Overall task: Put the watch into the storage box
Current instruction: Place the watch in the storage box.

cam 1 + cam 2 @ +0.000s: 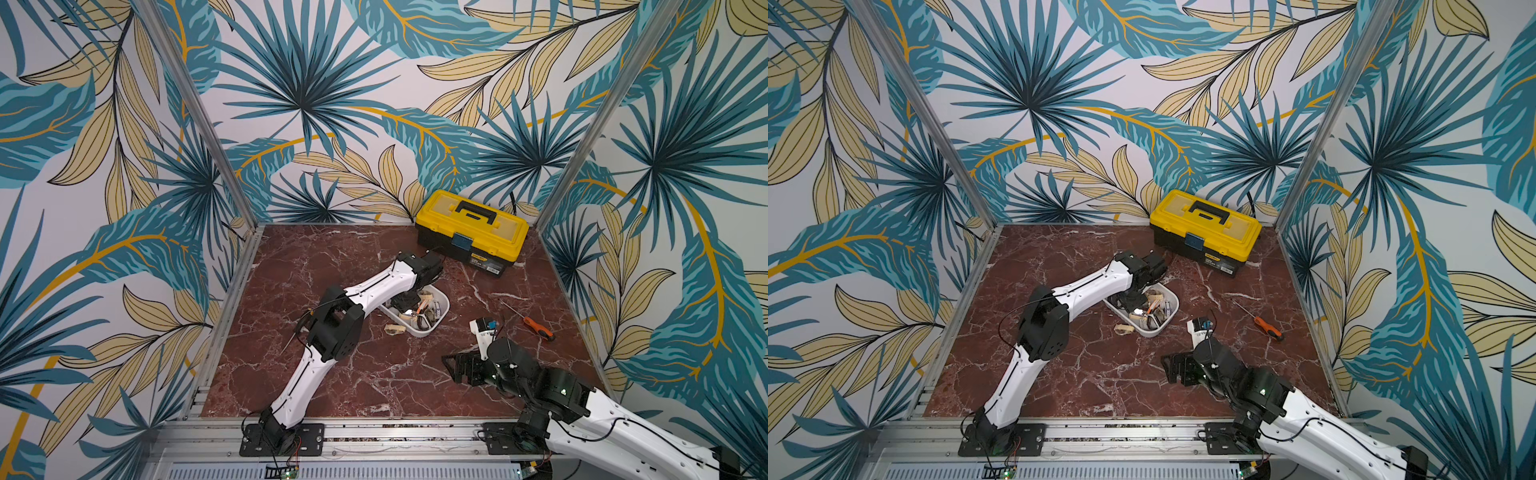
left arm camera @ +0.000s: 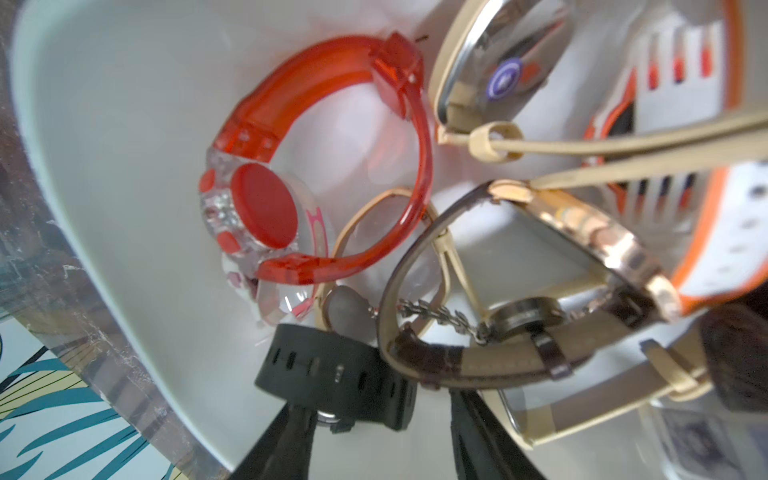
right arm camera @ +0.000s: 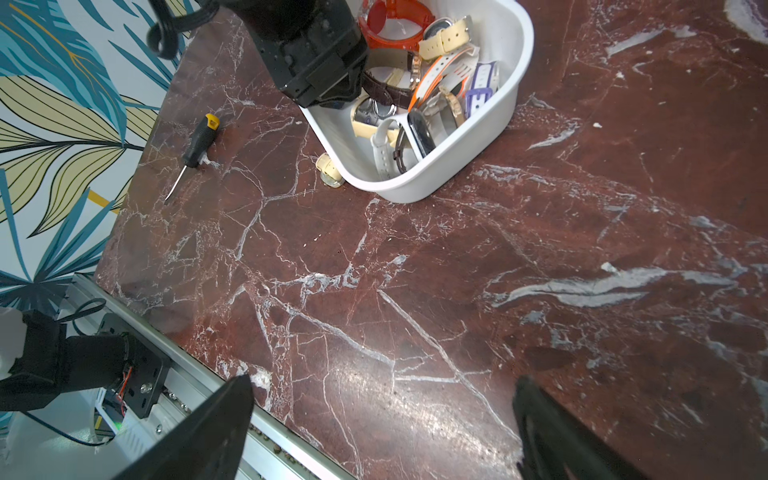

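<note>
Now holds left gripper spread open inside the storage box, black watch loose at its tips; holds right gripper wide, empty, above table.

- A robotics lab test cell (a built enclosure, not a lived-in room): bare aluminium posts frame printed leaf-pattern wall panels.
- The left arm and right arm, both white and black, are bolted to an aluminium rail edging a marble-look tabletop.
- Props stand on it: a yellow toolbox, a screwdriver, a white storage box.
</note>
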Available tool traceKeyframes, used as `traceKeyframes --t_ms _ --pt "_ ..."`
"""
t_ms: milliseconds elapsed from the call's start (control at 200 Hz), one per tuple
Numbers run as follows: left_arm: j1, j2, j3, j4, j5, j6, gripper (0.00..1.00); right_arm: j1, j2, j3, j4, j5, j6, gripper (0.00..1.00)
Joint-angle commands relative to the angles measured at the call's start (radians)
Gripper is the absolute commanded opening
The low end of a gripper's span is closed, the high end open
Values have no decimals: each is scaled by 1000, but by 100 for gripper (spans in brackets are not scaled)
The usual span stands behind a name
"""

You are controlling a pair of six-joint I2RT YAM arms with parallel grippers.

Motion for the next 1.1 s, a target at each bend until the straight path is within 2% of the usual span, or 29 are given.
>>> traceKeyframes --t_ms 0,125,270,371,471,596,686,816,921,1097 --pt "-6 -106 15 -25 -8 -30 58 4 2 24 18 1 -15 100" --pt "-2 -199 -15 -8 11 -59 63 4 -4 29 24 6 -16 100" --pt "42 -375 -136 97 122 -133 70 4 -3 31 51 0 -9 100" --pt "61 -559 -313 252 235 -173 75 2 37 43 83 -15 -6 99" --pt "62 -783 -538 443 372 -215 82 2 146 82 127 -55 -3 100" --pt "53 -1073 -841 674 481 -277 99 2 334 134 225 -113 21 100" --pt "38 -1270 -1033 789 493 -326 100 2 515 211 236 -140 34 99" --pt "10 -1506 -1208 796 475 -390 100 9 750 341 237 -187 67 93" --pt "-14 -1650 -1284 739 430 -439 100 15 862 403 255 -187 120 91" --pt "-42 -1792 -1338 647 378 -494 100 23 971 440 316 -141 235 85"
